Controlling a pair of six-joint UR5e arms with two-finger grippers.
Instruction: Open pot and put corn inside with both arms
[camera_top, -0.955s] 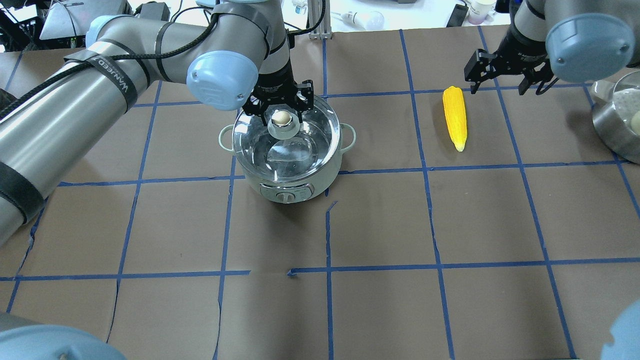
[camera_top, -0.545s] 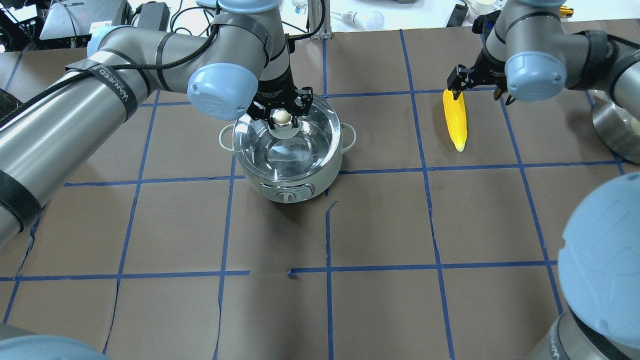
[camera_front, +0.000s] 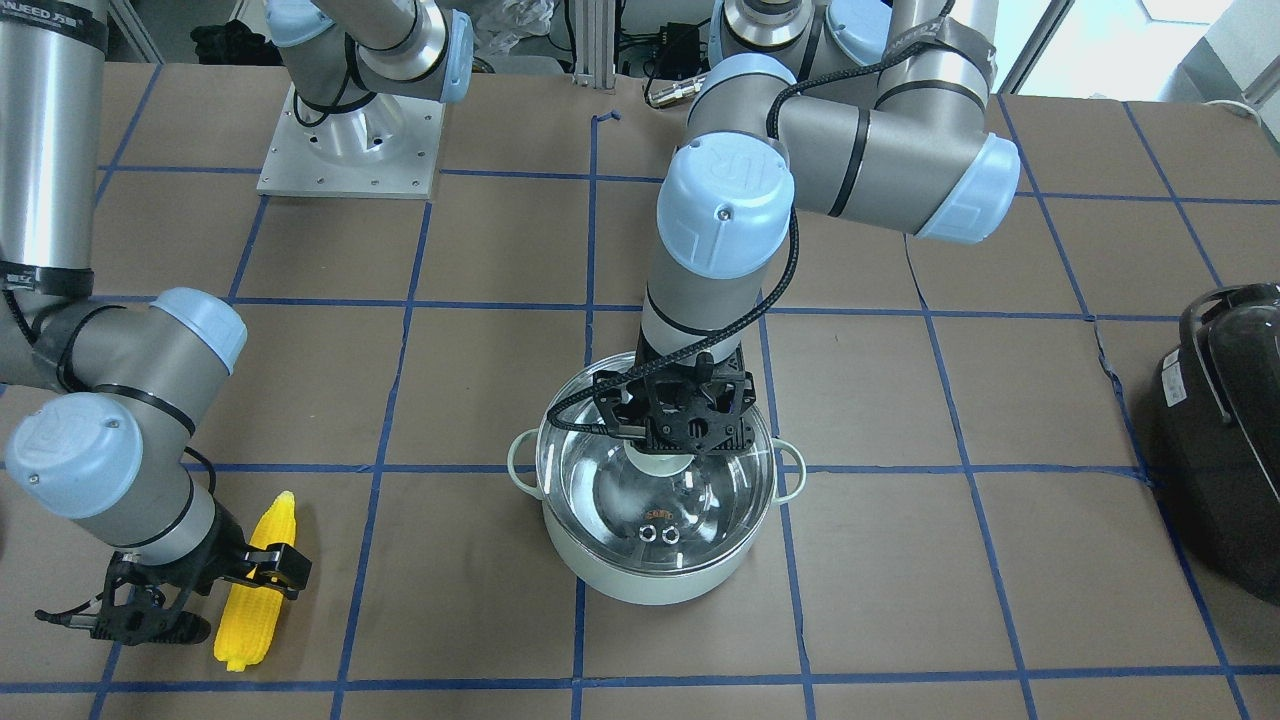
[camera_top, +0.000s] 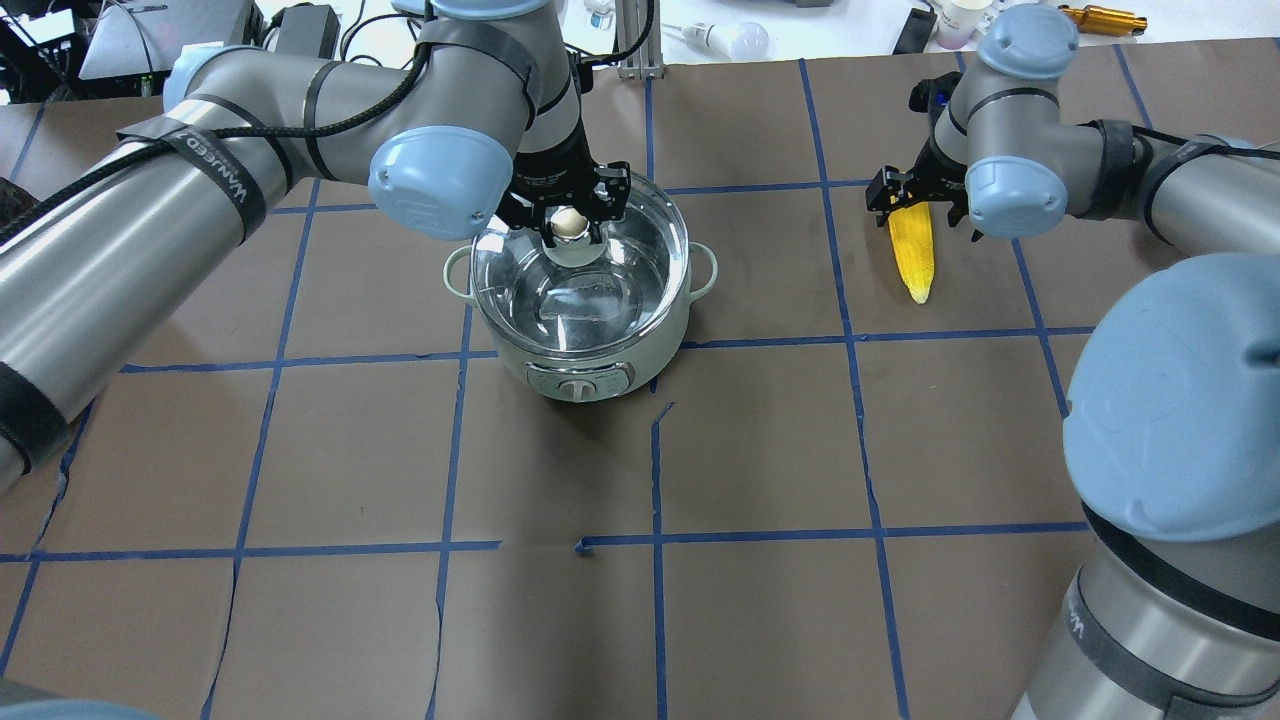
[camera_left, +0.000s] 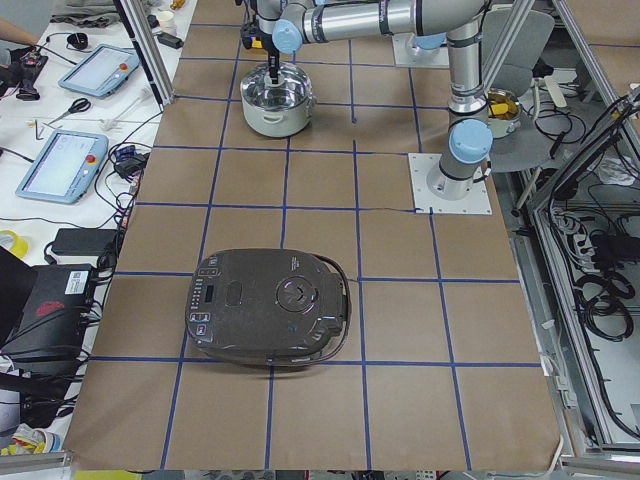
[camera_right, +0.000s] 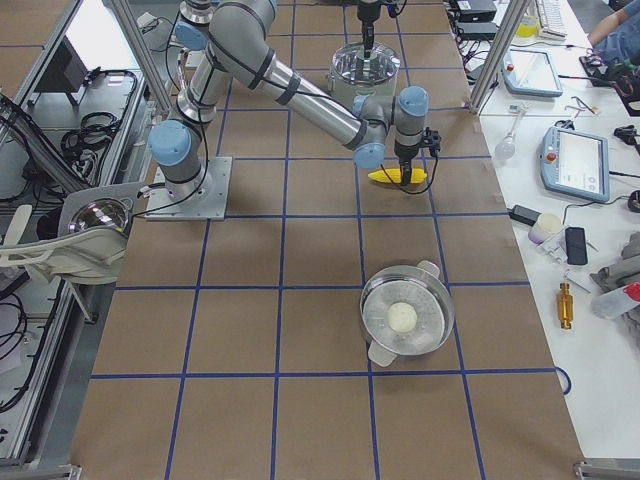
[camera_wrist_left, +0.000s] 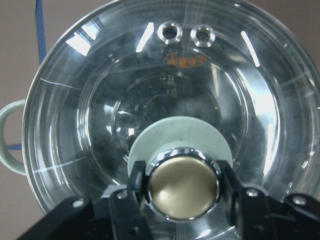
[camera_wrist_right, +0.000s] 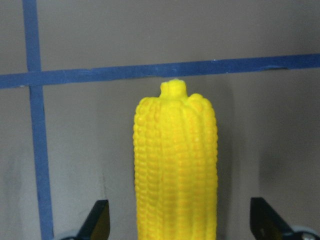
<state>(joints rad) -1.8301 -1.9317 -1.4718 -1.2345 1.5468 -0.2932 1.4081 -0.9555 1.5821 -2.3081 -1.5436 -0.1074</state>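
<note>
The pale mint-green pot (camera_top: 585, 350) stands left of centre with its glass lid (camera_top: 590, 285) on it. My left gripper (camera_top: 568, 215) is above it, shut on the beige lid knob (camera_wrist_left: 182, 187), one finger on each side. The pot also shows in the front view (camera_front: 650, 585). The yellow corn (camera_top: 913, 258) lies flat on the brown paper to the right. My right gripper (camera_top: 925, 200) is open and low over the corn's thick end. In the right wrist view the corn (camera_wrist_right: 175, 165) lies between the fingertips (camera_wrist_right: 97, 220) with gaps on both sides.
A large black appliance (camera_front: 1225, 440) sits at the table's end on my left side. A steel pan with a white ball (camera_right: 405, 318) sits at the end on my right side. The right arm's base plate (camera_front: 350, 150) is near the robot's edge.
My right gripper has swung over and down onto the corn's thick end. My left gripper has closed on the lid knob, and the pot has shifted slightly away from the robot.
</note>
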